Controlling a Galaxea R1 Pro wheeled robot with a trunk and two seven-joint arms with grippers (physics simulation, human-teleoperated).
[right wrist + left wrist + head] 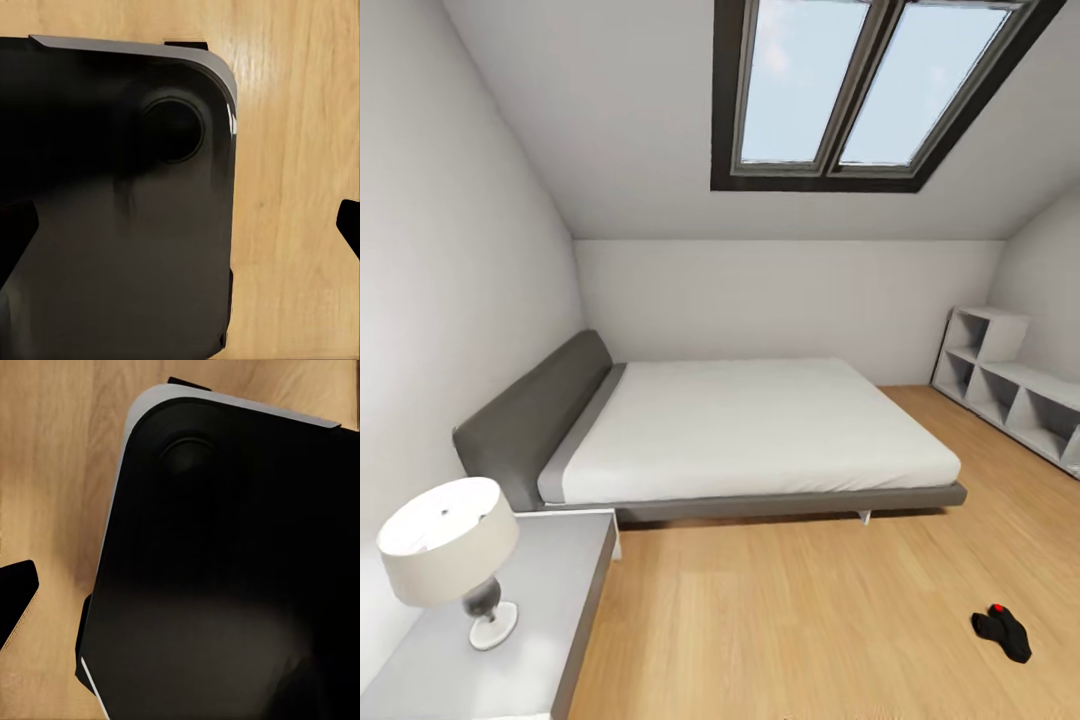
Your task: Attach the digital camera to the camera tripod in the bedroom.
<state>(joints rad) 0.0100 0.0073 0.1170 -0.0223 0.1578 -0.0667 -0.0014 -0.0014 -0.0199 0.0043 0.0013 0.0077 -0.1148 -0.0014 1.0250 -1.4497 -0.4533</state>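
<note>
The camera tripod (1001, 632), small and black with stubby legs and a red button, stands on the light plank floor of the bedroom at the lower right of the head view. The digital camera is out of view. My right gripper (180, 229) hangs over the floor beside my own black base (112, 225), open, with one dark fingertip (349, 225) at each side and nothing between them. My left gripper (180, 592) also hangs empty over my base (225, 570). One fingertip (15, 596) stands far out to the side, and the other is lost against the black.
A low grey bed (760, 430) with a white mattress stands against the far wall under a skylight (870, 85). A grey nightstand (560, 600) with a white-shaded lamp (450, 545) is at the near left. White cube shelves (1010, 390) line the right wall. Wooden floor lies between bed and tripod.
</note>
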